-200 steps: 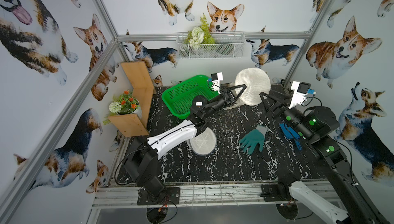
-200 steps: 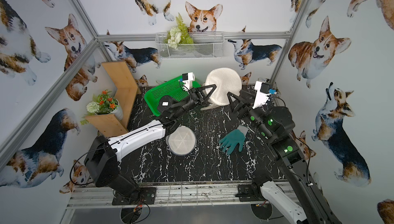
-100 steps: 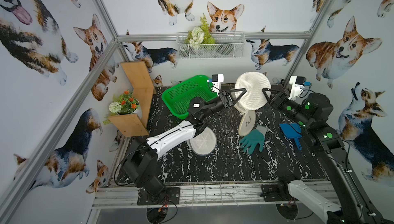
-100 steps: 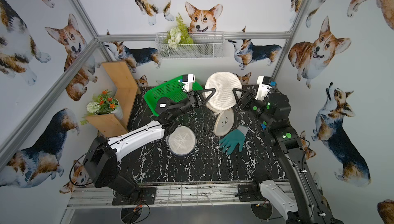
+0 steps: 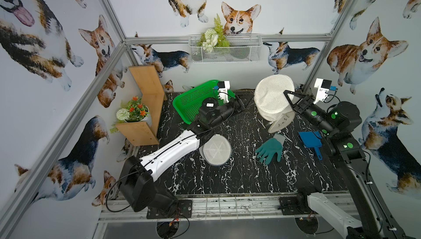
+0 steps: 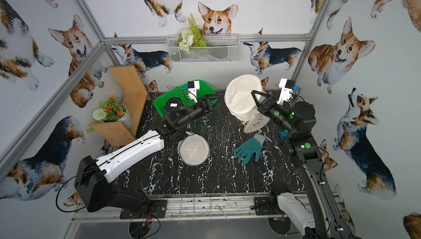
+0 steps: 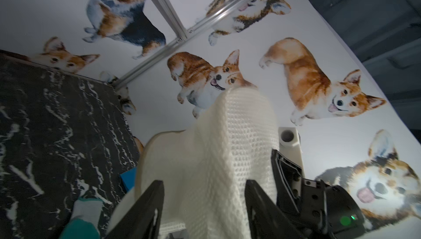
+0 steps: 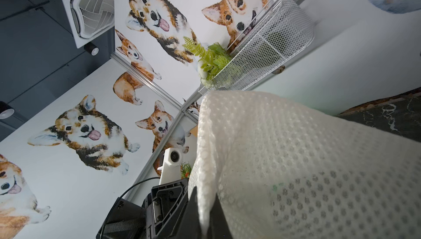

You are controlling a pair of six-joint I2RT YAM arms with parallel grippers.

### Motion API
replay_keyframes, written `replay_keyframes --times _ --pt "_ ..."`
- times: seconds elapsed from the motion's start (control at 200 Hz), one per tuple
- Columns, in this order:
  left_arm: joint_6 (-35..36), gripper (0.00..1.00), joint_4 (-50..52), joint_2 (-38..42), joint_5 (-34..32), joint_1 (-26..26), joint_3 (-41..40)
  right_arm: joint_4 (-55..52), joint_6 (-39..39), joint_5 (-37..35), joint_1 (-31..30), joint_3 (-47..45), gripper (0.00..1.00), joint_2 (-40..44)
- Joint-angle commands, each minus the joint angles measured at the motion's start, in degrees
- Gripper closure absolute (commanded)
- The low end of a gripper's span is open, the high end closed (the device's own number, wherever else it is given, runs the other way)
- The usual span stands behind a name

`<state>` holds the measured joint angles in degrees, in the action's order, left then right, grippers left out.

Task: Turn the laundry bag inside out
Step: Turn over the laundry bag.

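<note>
- White honeycomb-mesh laundry bag [image 5: 271, 96] hangs lifted over the far right of the black marbled table [image 5: 227, 181] in both top views. Its round end flap droops toward the tabletop. I'd guess it is held high so the fabric falls free for turning.
- On its right edge the right gripper [image 5: 288, 102] is clamped. The left gripper [image 5: 241, 104] waits near the other side, jaws apart and holding nothing.
- Underneath lie a teal rubber-coated work glove [image 5: 270, 150], a blue plastic scoop [image 5: 309, 140] and a flat round white mesh disc [image 5: 216, 150]. A green plastic basket [image 5: 193, 100] sits behind. The glove is nearest the flap and could snag.
- Left wrist view: 2 spread fingers frame the laundry bag [image 7: 216, 146]; whether they brush it I cannot tell.
- Right wrist view: 2 fingers pinch 1 fold of the mesh [image 8: 296, 158].
</note>
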<state>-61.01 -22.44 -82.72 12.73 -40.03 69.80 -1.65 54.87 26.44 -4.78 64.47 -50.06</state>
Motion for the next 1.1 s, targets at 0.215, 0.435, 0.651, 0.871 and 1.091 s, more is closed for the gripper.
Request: replay_keyframes --times 0.215,0.435,0.651,0.871,1.091 --pt "40.8 0.35 10.8 4.2 -9.5 -5.7 2.6 -1.0 12.8 -10.9 0.2 3.2 1.0 -1.6" --pt "43.1 0.26 6.0 -1.4 -1.3 -9.8 5.0 0.2 17.7 -11.1 0.1 5.4 1.0 -4.1" --pt "39.6 0.25 4.5 -5.5 -3.2 -11.5 3.4 2.3 23.1 -13.1 -0.1 5.3 1.0 -4.4" --pt "42.7 0.2 0.0 -5.5 -5.8 -11.8 -2.5 2.6 25.0 -13.7 -0.1 7.3 1.0 -5.2" --pt "45.2 0.18 -13.5 -10.2 0.2 -11.0 -1.7 3.0 26.5 -12.9 -0.1 7.8 1.0 -5.6"
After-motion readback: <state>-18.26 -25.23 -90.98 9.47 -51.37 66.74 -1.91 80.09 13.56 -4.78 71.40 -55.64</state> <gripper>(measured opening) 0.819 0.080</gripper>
